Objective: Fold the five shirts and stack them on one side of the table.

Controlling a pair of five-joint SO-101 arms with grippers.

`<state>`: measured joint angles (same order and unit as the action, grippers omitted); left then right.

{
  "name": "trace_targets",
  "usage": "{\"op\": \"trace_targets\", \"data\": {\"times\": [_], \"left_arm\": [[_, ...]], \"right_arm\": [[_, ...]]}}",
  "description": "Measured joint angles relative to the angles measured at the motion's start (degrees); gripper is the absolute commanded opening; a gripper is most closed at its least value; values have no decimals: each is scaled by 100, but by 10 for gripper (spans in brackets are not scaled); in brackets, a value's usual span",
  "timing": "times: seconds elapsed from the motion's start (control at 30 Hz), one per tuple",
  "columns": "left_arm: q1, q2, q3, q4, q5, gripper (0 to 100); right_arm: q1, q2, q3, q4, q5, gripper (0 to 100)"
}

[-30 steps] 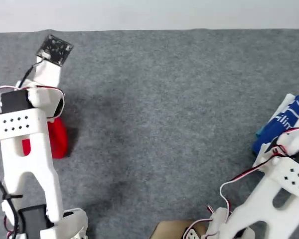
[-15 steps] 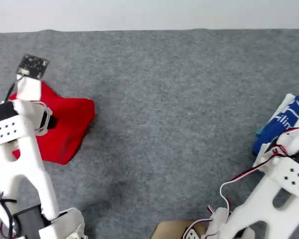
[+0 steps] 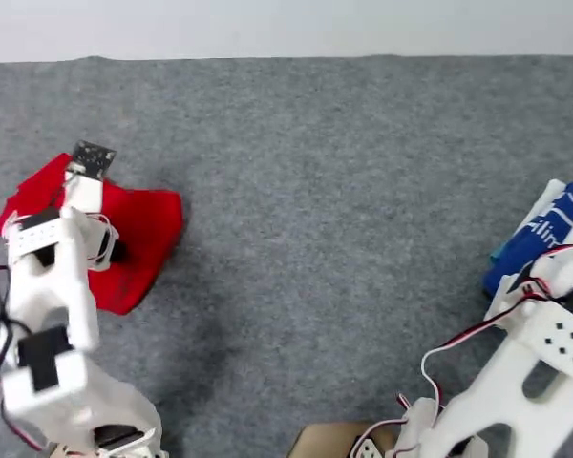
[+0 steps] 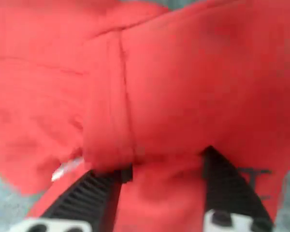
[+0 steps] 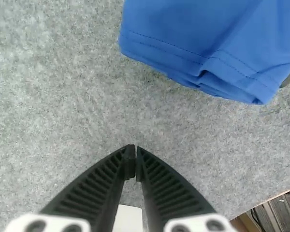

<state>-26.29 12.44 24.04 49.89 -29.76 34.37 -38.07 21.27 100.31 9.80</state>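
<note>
My left gripper (image 4: 166,162) is spread, straddling a ridge of the red shirt (image 3: 143,229) crumpled directly beneath it at the table's (image 3: 344,191) 9 o'clock side. My right gripper (image 5: 135,151), pressed together and empty, sits by the blue shirt (image 5: 208,43) at 3 o'clock, so the left is nearer.

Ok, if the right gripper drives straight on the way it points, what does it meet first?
The right gripper, shut, would probably meet the grey mat first, just short of the blue shirt; depth is unclear.
</note>
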Motion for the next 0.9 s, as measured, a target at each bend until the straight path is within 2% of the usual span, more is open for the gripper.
{"op": "trace_targets", "data": {"times": [0.13,0.4,0.57,0.7,0.9], "left_arm": [[44,545,-615,369,-185,3],[132,721,-1873,1714,-246,2],[431,325,-2567,2409,-246,2],[809,-185,-2787,2523,-141,2],[1635,-545,-3279,2523,607,2]], "right_arm": [[0,0,0,0,0,9],[0,0,0,0,0,9],[0,0,0,0,0,9],[0,0,0,0,0,9],[0,0,0,0,0,9]]}}
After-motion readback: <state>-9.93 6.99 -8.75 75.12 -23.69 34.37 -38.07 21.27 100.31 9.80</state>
